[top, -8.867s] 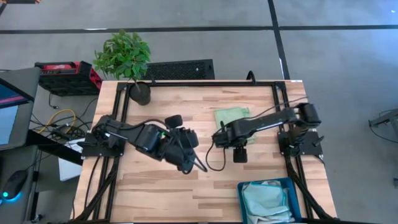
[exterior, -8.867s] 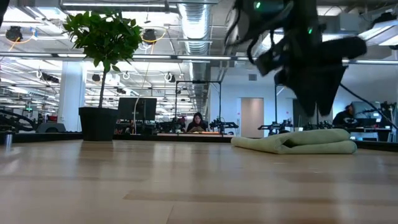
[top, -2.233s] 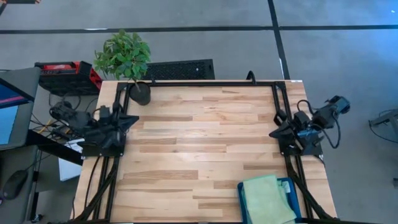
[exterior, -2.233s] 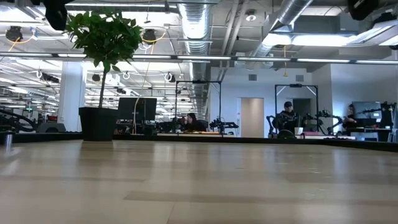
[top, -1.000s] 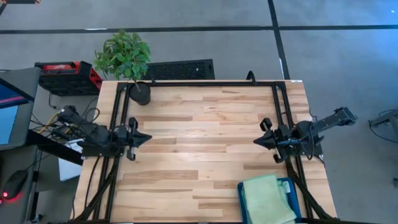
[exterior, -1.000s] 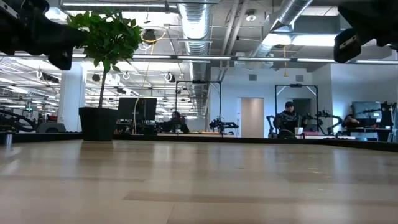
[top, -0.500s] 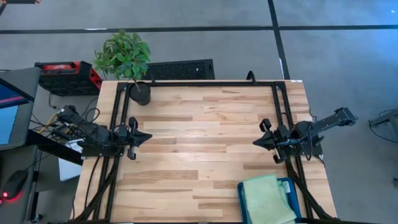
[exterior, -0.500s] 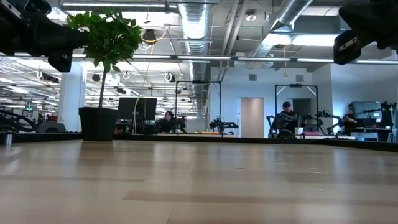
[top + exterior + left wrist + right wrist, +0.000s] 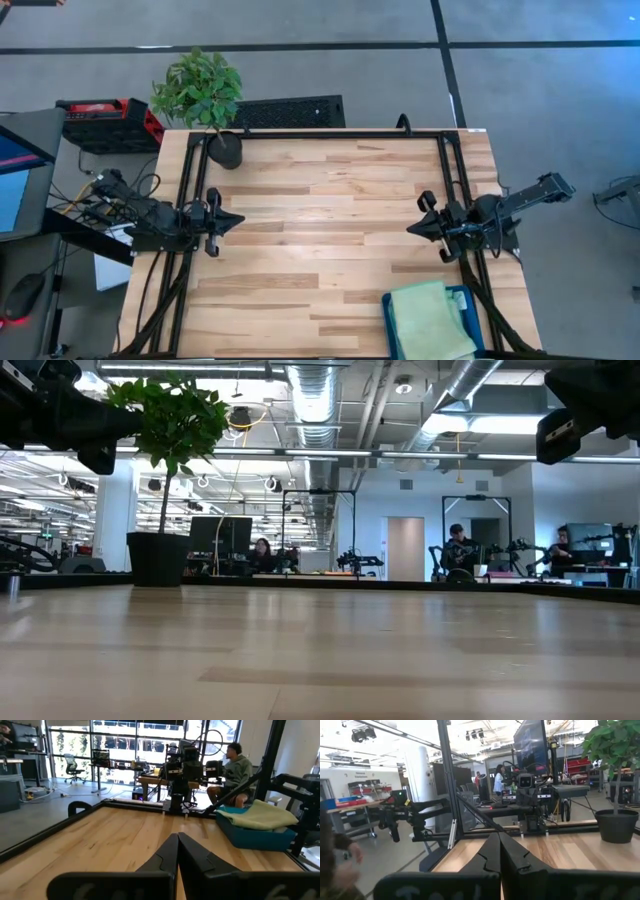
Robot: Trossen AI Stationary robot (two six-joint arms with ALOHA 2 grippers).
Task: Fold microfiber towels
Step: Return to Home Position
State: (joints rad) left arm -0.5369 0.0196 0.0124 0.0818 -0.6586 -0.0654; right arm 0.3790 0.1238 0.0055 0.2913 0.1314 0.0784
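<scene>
Potted plant: leafy green crown over a dark round pot, upper left of the high view, on the counter's back left corner; in the low view it stands upper left against the room. Left end effector: dark and wedge-shaped, left-centre of the high view at the counter's left edge, pointing toward the middle, holding nothing; in the left wrist view its two fingers are pressed flat together with no gap. Counter: rectangular top of pale wooden planks, smooth, with visible grain and joints, bordered by thin black frame rails, filling the centre of the high view. Right end effector: dark, the same form, right-centre of the high view at the counter's right edge, pointing toward the middle, holding nothing; in the right wrist view its fingers likewise meet along a single seam. Bin: rigid teal rectangular box with straight walls, lower right of the high view on the counter's front right corner. Contents: a light green microfiber towel, soft, matte, folded to a rough rectangle and heaped above the rim, overhanging the bin's back side; whatever lies beneath it is hidden. A person sits beyond the bin, right of centre in the left wrist view.
</scene>
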